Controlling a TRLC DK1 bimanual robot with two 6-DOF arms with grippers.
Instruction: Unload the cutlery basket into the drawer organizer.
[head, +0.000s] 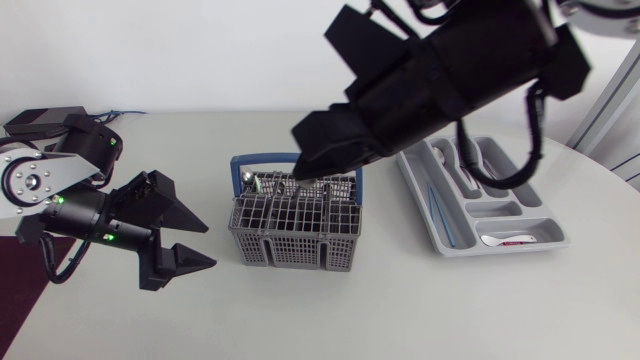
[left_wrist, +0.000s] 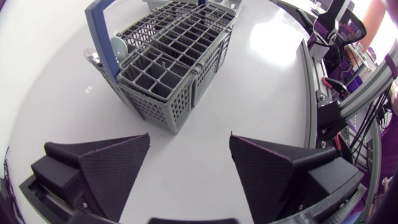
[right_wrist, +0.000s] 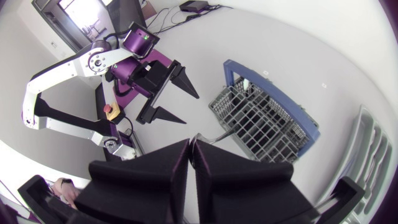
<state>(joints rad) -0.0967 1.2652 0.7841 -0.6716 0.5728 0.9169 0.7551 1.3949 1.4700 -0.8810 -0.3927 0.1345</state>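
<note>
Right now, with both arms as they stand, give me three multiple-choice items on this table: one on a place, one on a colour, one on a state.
1. Where does the basket stand?
A) inside the tray
B) between the left gripper and the tray
C) to the right of the tray

2. What colour is the basket's handle?
A) red
B) yellow
C) blue

3. How is the left gripper?
A) open, holding nothing
B) shut on a spoon
C) shut on the basket's handle

Answers:
1 B, since the head view shows the basket on the table with the gripper on one side and the tray on the other.
2 C, since the bar over the grey basket is blue.
3 A, since its fingers stand wide apart with only bare table between them.
</note>
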